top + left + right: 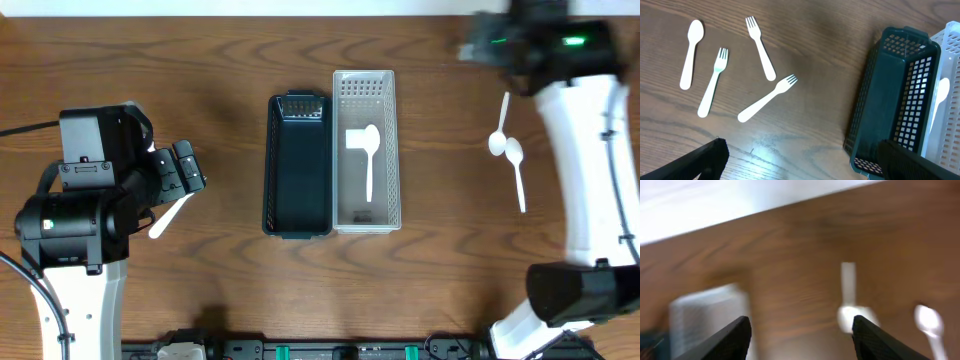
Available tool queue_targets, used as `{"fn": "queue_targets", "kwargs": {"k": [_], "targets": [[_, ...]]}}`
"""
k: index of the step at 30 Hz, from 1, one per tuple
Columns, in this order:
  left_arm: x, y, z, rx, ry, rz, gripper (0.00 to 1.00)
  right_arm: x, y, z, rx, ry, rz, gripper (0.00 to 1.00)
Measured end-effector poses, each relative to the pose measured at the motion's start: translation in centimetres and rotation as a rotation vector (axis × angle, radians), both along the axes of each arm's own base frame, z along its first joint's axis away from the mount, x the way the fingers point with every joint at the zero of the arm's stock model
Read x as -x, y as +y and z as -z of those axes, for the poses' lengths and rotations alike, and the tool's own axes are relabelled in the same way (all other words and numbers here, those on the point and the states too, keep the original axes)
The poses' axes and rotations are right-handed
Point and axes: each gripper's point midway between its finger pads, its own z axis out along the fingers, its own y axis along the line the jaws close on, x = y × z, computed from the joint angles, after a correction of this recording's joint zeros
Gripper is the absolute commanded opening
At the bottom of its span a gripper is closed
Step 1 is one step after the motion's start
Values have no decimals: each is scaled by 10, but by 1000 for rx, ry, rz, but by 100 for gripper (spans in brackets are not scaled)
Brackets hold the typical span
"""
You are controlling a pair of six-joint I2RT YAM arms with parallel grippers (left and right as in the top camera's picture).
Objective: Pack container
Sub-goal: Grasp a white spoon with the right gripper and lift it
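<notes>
Plainly, the left gripper [801, 147] and right gripper [800, 325] both hold their jaws wide apart, gripping nothing.

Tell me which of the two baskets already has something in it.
The white basket, right of the dark basket in the overhead view: a white spoon lies inside it, while the dark one is empty.

Wood-grain table [230, 50], perforated plastic baskets [297, 170], matt white plastic cutlery [765, 99]
</notes>
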Motion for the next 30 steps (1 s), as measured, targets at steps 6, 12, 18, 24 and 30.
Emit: {"fn": "queue_targets", "kwargs": {"k": [6,12,18,24,30], "targets": [[0,0,0,0,0,0,98,-7,-80,86,-38,224,161,72],[0,0,0,0,0,0,98,-10,-89,175,-82,430,159,75],[0,0,0,0,0,0,98,-10,-86,218,-99,519,148,73],[0,0,0,0,0,0,98,-3,-84,258,-112,617,144,73],[0,0,0,0,0,0,98,4,-82,290,-119,693,137,74]]}}
